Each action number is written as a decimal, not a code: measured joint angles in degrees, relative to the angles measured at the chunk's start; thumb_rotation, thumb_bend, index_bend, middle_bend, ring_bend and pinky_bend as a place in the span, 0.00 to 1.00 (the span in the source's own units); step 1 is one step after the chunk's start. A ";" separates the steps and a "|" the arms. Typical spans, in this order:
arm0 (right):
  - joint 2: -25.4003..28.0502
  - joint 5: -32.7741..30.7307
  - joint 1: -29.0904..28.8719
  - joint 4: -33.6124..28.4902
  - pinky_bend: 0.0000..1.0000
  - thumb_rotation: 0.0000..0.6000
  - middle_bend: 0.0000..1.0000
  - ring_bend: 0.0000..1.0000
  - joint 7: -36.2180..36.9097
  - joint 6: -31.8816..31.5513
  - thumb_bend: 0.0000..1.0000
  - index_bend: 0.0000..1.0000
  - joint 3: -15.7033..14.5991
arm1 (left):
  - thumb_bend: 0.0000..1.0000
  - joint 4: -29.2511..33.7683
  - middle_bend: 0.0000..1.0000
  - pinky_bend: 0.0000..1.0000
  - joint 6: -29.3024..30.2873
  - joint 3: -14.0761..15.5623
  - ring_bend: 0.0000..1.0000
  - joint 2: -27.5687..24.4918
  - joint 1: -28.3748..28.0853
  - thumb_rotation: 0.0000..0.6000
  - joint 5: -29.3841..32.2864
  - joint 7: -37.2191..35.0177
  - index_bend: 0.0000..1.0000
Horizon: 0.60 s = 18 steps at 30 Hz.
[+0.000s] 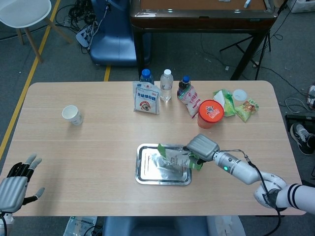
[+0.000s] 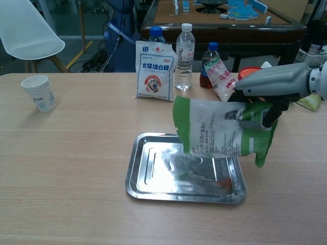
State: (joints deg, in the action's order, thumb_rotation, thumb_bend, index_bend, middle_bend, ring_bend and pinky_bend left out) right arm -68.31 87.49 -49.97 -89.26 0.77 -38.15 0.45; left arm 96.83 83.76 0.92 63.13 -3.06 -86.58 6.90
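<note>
Left hand (image 1: 14, 187), grey with dark fingers, sits at the lower left corner of the head view, just off the near table edge, fingers spread apart, holding nothing; chest view does not show it. White paper cup (image 1: 72, 115) stands upright at the left of the light wooden table (image 1: 88, 162), well apart from everything else. Upper middle of the head view: white pouch with a red and blue round print (image 1: 146, 98) stands upright, with a blue-capped bottle (image 1: 145, 75) just behind it, a clear plastic water bottle with a white cap (image 1: 166, 85) to its right, then a dark bottle with a blue cap (image 1: 184, 85) with a small white and pink packet (image 1: 191, 102) leaning against it. Centre, lower half: shiny rectangular metal tray (image 2: 153, 178) lies flat on the table. Green and white snack bag (image 2: 217, 133) hangs over the right half of the tray, held sideways, its free end pointing left; whether its lower edge touches the tray cannot be told. Right hand (image 2: 271, 87) clamps the bag's upper right part, thumb on its near face, fingers over the top. Upper right of the head view: orange round tub with a red lid (image 1: 210, 113), then green snack packets (image 1: 225, 102) and a white lidded cup (image 1: 239, 95) near the far right table edge.
</note>
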 measured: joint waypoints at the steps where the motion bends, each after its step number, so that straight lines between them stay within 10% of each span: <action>1: 0.04 -0.69 -0.04 -0.24 0.63 1.00 0.69 0.61 -0.47 0.04 0.63 0.76 0.13 | 0.22 0.01 0.04 0.07 -0.05 0.00 0.15 0.00 0.00 1.00 0.06 0.00 0.12; 18: -1.67 -6.83 -0.49 -0.42 0.63 1.00 0.70 0.62 -6.42 2.14 0.63 0.77 0.62 | 0.22 0.21 0.04 0.07 -0.55 0.06 0.15 -0.16 -0.02 1.00 0.58 0.32 0.12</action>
State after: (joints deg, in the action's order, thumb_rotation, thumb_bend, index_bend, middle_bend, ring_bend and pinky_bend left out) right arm -69.98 80.66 -50.46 -89.68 -5.65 -36.01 1.07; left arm 97.04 83.21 0.97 62.97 -3.08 -86.00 7.21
